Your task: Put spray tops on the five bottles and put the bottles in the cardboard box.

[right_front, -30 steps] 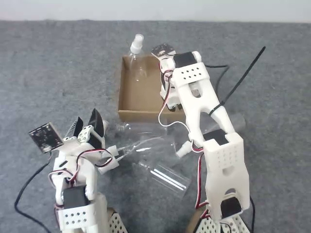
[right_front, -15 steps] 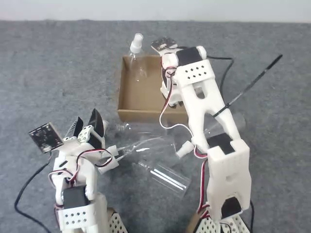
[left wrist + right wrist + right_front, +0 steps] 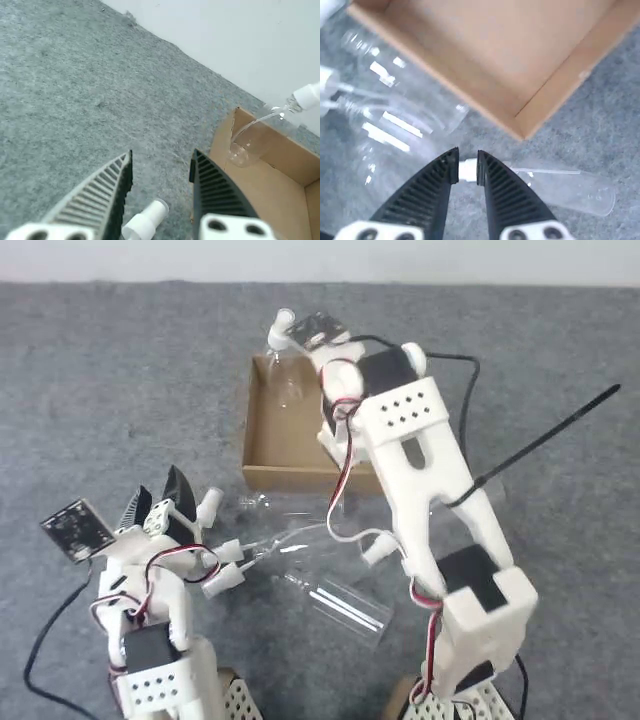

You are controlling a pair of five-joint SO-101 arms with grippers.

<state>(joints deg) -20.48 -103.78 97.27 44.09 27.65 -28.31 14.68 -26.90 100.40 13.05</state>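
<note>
The right pincer [image 3: 466,161] is closed, empty, above the white spray top [image 3: 467,170] of a bottle [image 3: 560,186]. This bottle lies on the table [image 3: 600,115] just outside the near right corner of the cardboard box [image 3: 485,45]. The left pincer [image 3: 161,155] is open, off the box's near left corner, above a loose spray top [image 3: 146,220]. A capped bottle [image 3: 283,365] sits in the box's far left corner. Uncapped bottles [image 3: 335,602] and other spray tops [image 3: 222,582] lie along its near wall.
</note>
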